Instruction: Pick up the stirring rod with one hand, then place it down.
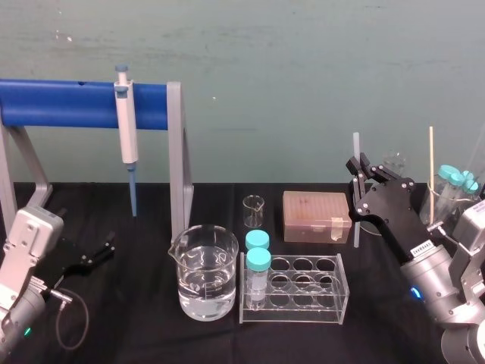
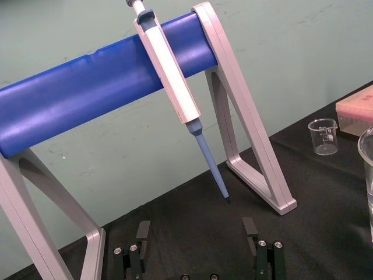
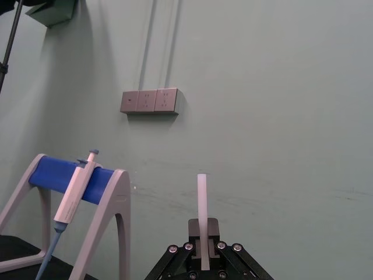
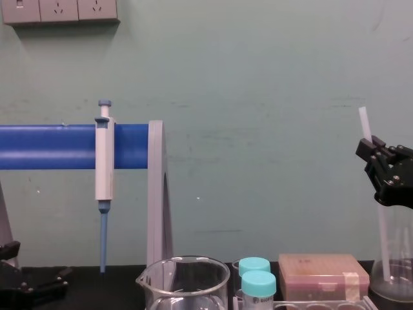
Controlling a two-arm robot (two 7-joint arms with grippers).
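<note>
Resting the left hand (image 1: 97, 253) well left of the tube rack (image 1: 292, 289), low by the table, fingers spread and idle. Reaching in just right of that rack with the right hand (image 1: 359, 168), clamped around the stirring rod (image 1: 355, 145). Holding that rod upright. Seemingly finished with the pick-up; only the setting down left.

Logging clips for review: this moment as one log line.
right gripper: shut on rod | rod: upright, beside tip box | left gripper: open, parked at left | step: not yet placed

No legible text anywhere; arm label (image 1: 419, 247) print unreadable.
</note>
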